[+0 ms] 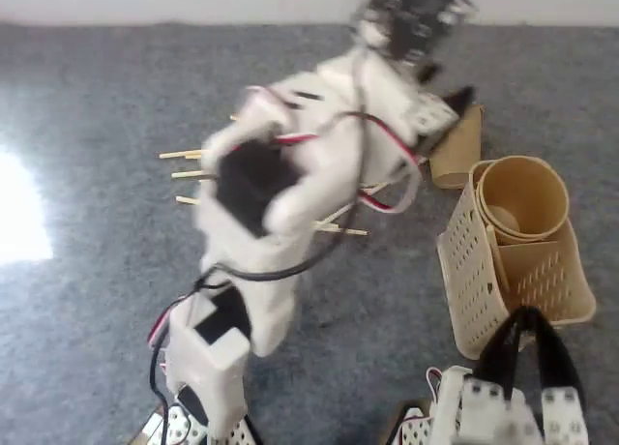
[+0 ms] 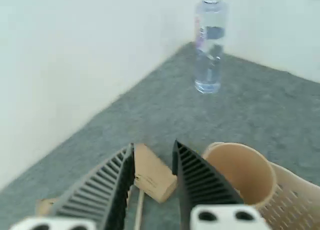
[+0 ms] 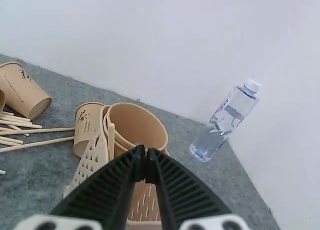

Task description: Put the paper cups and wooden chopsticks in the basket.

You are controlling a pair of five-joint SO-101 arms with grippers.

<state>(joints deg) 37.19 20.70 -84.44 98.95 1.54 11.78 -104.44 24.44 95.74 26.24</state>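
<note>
A paper cup (image 1: 457, 147) lies on its side on the grey carpet just behind the basket (image 1: 466, 271). My left gripper (image 2: 153, 149) hangs open over it, and the cup (image 2: 152, 177) shows in the gap between the black fingers (image 2: 112, 187). A second paper cup (image 1: 522, 198) stands inside the basket. Wooden chopsticks (image 1: 186, 174) lie scattered left of the basket, partly hidden under the left arm. My right gripper (image 3: 146, 162) is shut and empty, raised over the basket's near side. In the right wrist view another cup (image 3: 22, 92) lies beyond the chopsticks (image 3: 35, 131).
A clear water bottle (image 2: 210, 45) stands by the white wall behind the basket. The left arm's white body (image 1: 280, 203) stretches across the middle of the carpet. Open carpet lies to the left.
</note>
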